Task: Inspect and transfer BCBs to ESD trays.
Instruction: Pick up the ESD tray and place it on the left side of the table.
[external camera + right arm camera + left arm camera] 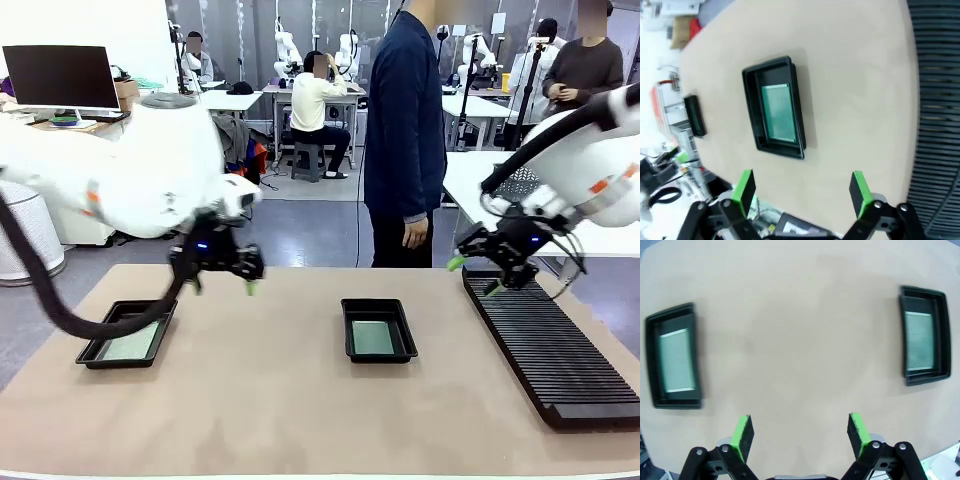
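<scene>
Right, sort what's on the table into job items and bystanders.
Job items: left ESD tray with its BCB; middle ESD tray with its BCB; long black slotted rack.

Bystanders: the person standing at the far side.

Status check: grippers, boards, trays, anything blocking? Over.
Left gripper open, empty, above the table. Right gripper open, empty, over the rack. One board in each tray. Person at far edge, hands off the table.
</scene>
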You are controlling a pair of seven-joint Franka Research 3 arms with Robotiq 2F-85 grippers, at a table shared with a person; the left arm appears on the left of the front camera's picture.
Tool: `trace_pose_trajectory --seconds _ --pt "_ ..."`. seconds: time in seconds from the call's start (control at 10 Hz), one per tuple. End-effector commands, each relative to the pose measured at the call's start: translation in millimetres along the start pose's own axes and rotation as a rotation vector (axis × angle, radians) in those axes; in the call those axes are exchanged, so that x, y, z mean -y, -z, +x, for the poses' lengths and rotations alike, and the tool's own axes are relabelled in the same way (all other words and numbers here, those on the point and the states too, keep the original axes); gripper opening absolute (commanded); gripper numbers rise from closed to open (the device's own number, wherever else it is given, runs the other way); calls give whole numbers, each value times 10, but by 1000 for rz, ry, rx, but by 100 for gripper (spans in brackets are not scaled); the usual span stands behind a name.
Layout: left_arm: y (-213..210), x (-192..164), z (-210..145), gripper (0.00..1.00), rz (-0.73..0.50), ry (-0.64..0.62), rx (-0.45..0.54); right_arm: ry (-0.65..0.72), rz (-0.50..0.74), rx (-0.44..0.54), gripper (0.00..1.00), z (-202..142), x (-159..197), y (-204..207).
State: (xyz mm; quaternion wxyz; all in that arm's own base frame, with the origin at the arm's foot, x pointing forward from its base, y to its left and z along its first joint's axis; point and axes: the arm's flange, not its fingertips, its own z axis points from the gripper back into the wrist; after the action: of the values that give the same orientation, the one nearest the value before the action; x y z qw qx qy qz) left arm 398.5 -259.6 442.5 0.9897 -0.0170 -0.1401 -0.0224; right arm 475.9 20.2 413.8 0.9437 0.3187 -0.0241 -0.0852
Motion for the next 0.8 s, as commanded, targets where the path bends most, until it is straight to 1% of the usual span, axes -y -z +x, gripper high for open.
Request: trace_pose_trajectory --seconds 0.0,0.1,0.2,0.4,0.5,0.7 --pt "248 587 247 100 20 -14 35 16 71 -50 100 175 331 -144" --pt "361 951 302 100 20 -19 47 9 87 -62 100 255 512 -238" --pt "461 1223 374 100 34 -7 35 2 99 -79 100 328 652 -283" --pt "686 1636 506 100 58 -4 35 -17 143 -107 100 427 876 -353" --pt "788 1763 553 100 65 -3 41 19 84 -72 100 246 752 -333" --pt "1021 1961 648 100 83 -17 34 19 84 -72 100 246 752 -333"
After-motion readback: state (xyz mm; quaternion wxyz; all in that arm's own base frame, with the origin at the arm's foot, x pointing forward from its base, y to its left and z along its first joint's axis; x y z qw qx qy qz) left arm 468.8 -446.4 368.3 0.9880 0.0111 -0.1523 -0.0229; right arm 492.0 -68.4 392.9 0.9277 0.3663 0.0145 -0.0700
